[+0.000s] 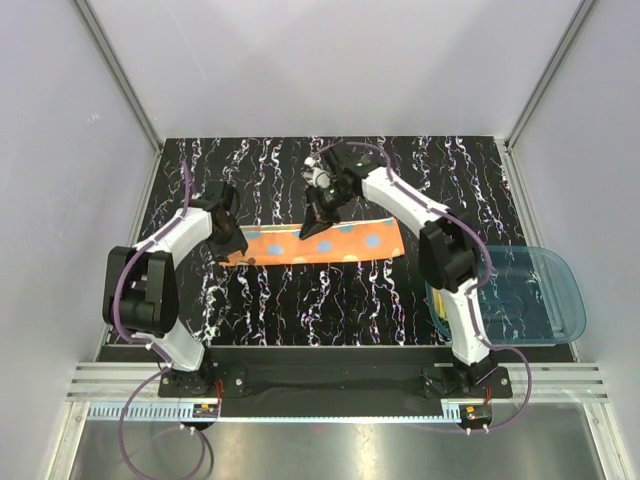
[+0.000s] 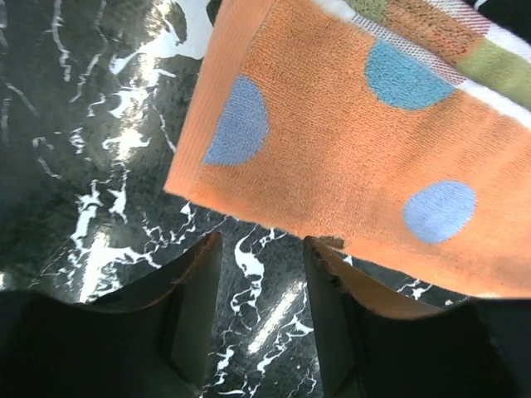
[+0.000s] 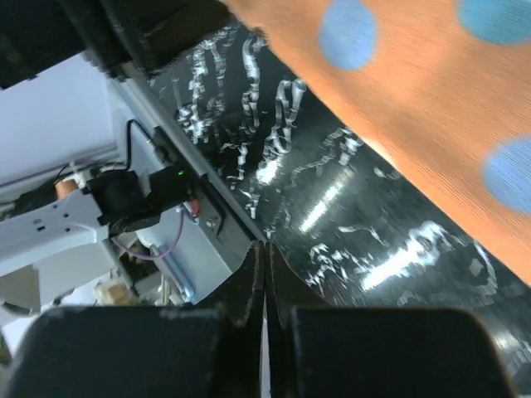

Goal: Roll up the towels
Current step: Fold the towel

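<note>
1. Near right, the blue tray sits at the table's edge.
2. Mid-table lies the orange dotted towel, a flat strip.
3. Left gripper hovers at its left end, jaws apart, holding nothing.
4. Right gripper sits over the far edge, fingers pressed together, empty.

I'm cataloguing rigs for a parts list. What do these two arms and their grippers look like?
Both arms have white links with bulky black joint housings, black bases and thin purple cables looping alongside. The left gripper and right gripper have flat black fingers; a green light glows on the black base hardware at the table's edge.
</note>
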